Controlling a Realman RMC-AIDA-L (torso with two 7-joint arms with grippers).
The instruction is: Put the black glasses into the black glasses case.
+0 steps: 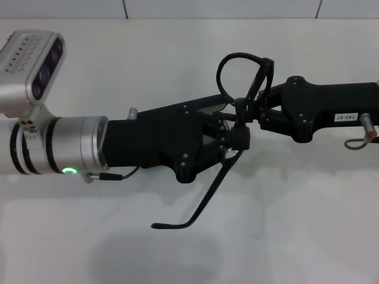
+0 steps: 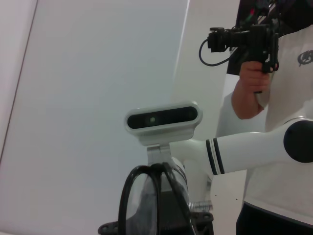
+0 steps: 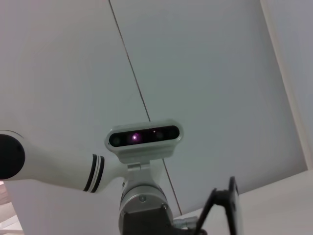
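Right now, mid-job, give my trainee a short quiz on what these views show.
1. True or false: the black glasses case shows in the head view.
2. The black glasses are: A flat on the table; B up where the left tool and right tool meet; C folded in a case.
3. What does the person in the left wrist view hold?
Key: 1 false; 2 B; 3 a hand controller.

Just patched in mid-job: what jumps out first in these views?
The black glasses are held up in mid-air above the white table, where the left claw and right claw meet at centre; one temple arm dangles down toward the robot. In the left wrist view, a person stands behind the robot holding a hand controller. No case shows in any view.
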